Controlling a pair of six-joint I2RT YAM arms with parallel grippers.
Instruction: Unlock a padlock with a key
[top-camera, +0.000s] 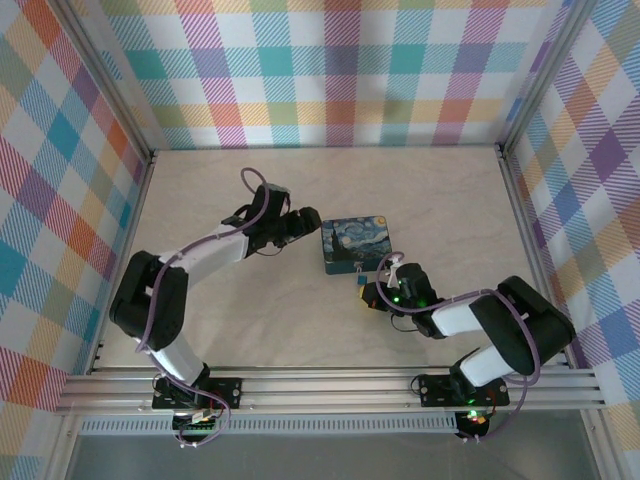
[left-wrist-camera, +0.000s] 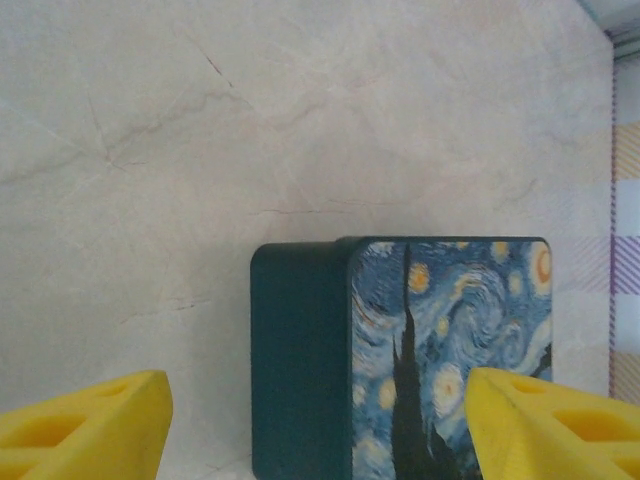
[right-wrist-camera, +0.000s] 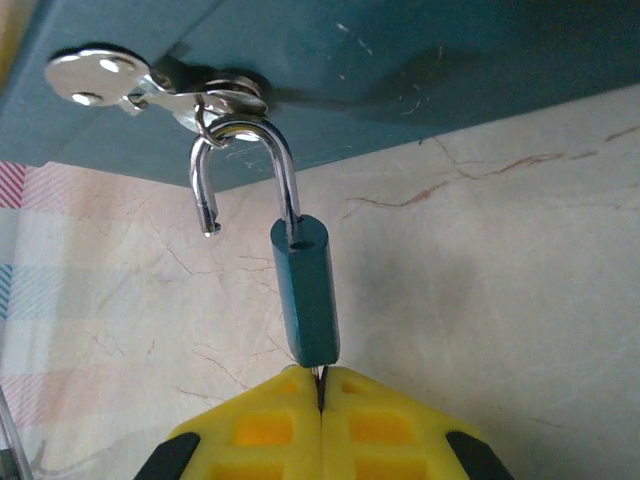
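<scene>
The padlock (right-wrist-camera: 308, 295) is small and dark blue-green. It hangs from the silver catch (right-wrist-camera: 215, 100) on the side of the painted tin (right-wrist-camera: 400, 60). Its silver loop (right-wrist-camera: 285, 170) is open. One end of the loop sits in the lock body. The other end is free and points down, beside the body. The loop is hooked through a ring on the catch.

The right tool (right-wrist-camera: 320, 378) is right under the padlock, touching its bottom end. Its two yellow fingers (right-wrist-camera: 260, 430) are pressed together. A thin silver sliver, the key (right-wrist-camera: 319, 373), shows between them, and it goes up into the bottom of the lock. So the lock is straight ahead of this tool, between it and the tin.

From above, the padlock is a tiny blue spot by the near edge of the tin. The right tool is just beside it, on the near right.

The left tool (left-wrist-camera: 318, 392) is on the other side of the tin, away from the padlock. Its yellow fingers are spread wide and hold nothing. The tin stands on the bench (top-camera: 250, 320), in front of the gap between them. I cannot tell if they touch it.
</scene>
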